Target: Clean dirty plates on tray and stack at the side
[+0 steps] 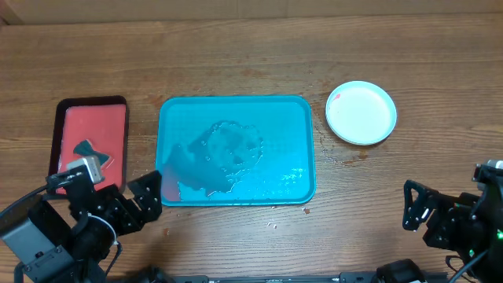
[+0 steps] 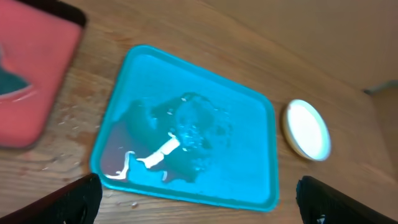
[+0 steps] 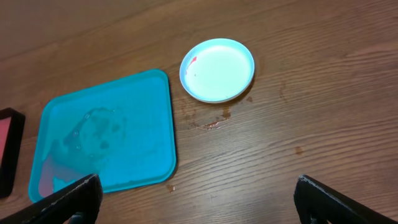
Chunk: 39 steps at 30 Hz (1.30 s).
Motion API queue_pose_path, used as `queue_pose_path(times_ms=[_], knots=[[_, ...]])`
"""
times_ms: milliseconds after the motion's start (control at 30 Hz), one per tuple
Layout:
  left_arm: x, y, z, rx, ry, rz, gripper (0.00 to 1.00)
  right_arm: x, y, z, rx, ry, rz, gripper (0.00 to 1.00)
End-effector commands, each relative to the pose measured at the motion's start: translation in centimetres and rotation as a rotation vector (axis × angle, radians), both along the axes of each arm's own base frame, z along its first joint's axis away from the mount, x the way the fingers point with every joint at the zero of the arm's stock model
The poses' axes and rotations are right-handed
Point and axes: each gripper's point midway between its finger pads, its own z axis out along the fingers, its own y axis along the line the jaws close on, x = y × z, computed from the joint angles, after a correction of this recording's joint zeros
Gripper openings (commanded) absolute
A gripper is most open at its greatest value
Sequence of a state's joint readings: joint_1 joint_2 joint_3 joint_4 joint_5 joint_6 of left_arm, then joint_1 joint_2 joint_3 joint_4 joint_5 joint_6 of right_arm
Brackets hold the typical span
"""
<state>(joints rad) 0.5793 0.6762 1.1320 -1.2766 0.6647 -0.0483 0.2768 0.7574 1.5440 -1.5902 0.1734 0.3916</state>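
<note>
Left wrist shows yellow rim (image 2: pixel 286 130) under white plate (image 2: pixel 308 127); left fingers (image 2: pixel 74 200), right fingers (image 3: pixel 68 200) wide.

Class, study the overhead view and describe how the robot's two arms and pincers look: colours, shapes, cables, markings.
The left pincer has two chunky, angular black fingers. Behind it sit a white-and-grey camera block, a thin looping black cable and a grey boxy housing. The right pincer has the same shape and is also black. No readable markings show on either.
</note>
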Motion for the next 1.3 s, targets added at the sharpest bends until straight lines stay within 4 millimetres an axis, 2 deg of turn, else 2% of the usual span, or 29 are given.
queue_pose_path(times_ms=[0, 200, 300, 367, 633, 700, 867, 1067, 1267], knots=[[-0.5, -2.4, 2.0, -0.005, -0.085, -0.140, 1.00, 0.3, -0.2, 0.2, -0.010, -0.013, -0.012, 1.00], [-3.0, -4.2, 6.1, 0.138, -0.173, -0.229, 1.00, 0.2, -0.4, 0.2, -0.015, -0.012, -0.017, 1.00], [-5.0, -6.7, 8.5, 0.168, -0.244, -0.345, 1.00, 0.2, -0.4, 0.1, -0.016, -0.009, -0.017, 1.00], [-6.2, -7.4, 9.0, 0.218, -0.254, -0.410, 1.00, 0.2, -0.4, 0.1, -0.016, -0.010, -0.017, 1.00], [-8.5, -7.3, 7.8, 0.346, -0.214, -0.547, 1.00, -0.1, -0.5, -0.3, -0.021, 0.010, -0.017, 1.00], [-8.7, -6.9, 7.7, 0.365, -0.213, -0.535, 1.00, -0.3, -0.5, -0.4, -0.024, 0.018, -0.017, 1.00], [-6.6, -2.9, 8.8, 0.416, -0.201, -0.253, 1.00, 0.2, -0.4, 0.1, -0.015, -0.012, -0.017, 1.00], [-5.7, -2.5, 9.4, 0.414, -0.230, -0.218, 1.00, 0.5, -0.3, 0.4, -0.010, -0.028, -0.018, 1.00], [-5.7, -2.4, 9.3, 0.420, -0.225, -0.209, 1.00, 0.5, -0.3, 0.4, -0.010, -0.027, -0.017, 1.00]])
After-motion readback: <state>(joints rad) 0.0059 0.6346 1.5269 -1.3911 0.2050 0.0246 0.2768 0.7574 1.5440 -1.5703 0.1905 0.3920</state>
